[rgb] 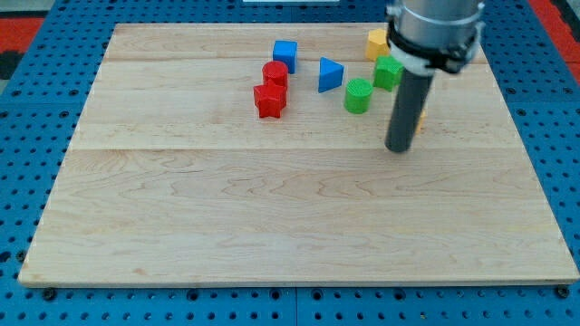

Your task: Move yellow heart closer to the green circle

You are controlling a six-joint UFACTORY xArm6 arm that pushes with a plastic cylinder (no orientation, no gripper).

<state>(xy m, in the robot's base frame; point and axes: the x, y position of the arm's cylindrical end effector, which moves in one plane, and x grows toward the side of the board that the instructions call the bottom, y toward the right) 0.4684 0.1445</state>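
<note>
The yellow heart (422,118) peeks out just right of my tip (399,149), mostly hidden by the rod (404,109). The green circle (358,95) is near, up-left. No pincer shows.

A lab bench for robot trials is shown: a pale wooden surface (272,226) is laid on a blue perforated mounting plate (27,181), small coloured blocks are scattered at the frame's top, and a robot arm (433,32) is seen upper right.
</note>
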